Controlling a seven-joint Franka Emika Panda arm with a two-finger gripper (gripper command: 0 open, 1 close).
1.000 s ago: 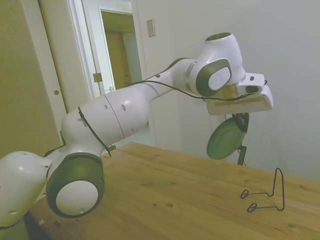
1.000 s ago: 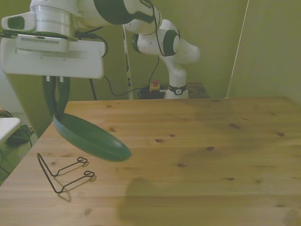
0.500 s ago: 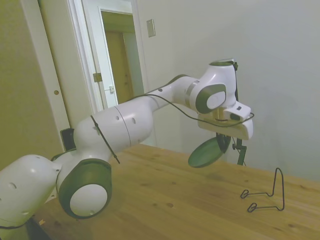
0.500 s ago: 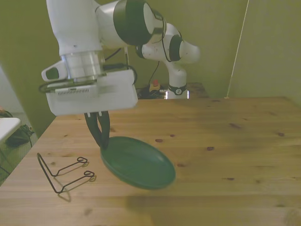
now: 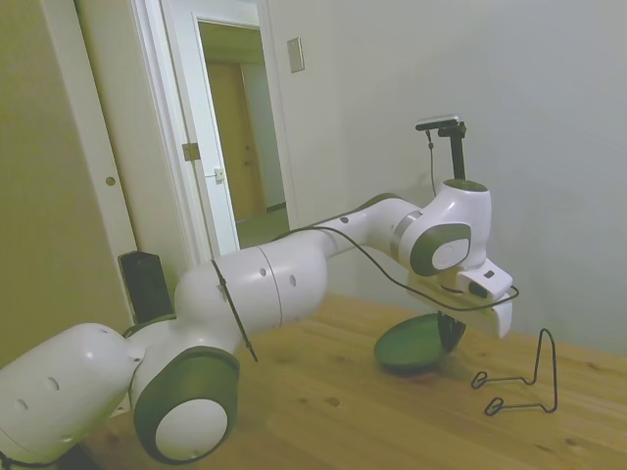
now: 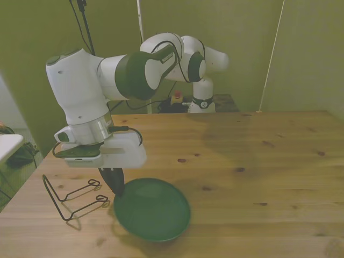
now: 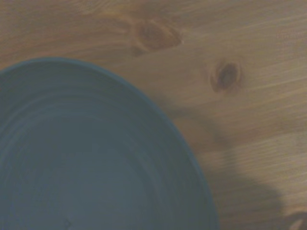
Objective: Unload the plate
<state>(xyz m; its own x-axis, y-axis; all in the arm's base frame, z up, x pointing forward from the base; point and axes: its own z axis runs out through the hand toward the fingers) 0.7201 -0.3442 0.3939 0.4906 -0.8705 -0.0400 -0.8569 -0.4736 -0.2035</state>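
While the white arm reaches low over the wooden counter [image 6: 258, 161], its gripper [image 6: 114, 183] is clamped on the rim of the dark green plate [image 6: 153, 209] at about the plate's ten o'clock in the front view. The plate sits tilted just above or barely touching the counter near its near edge, and I cannot tell which; the thin black wire stand [image 6: 72, 196] stands just beside it at nine o'clock, apart from it. In the wrist view the plate [image 7: 86, 153] fills much of the picture over knotted wood.
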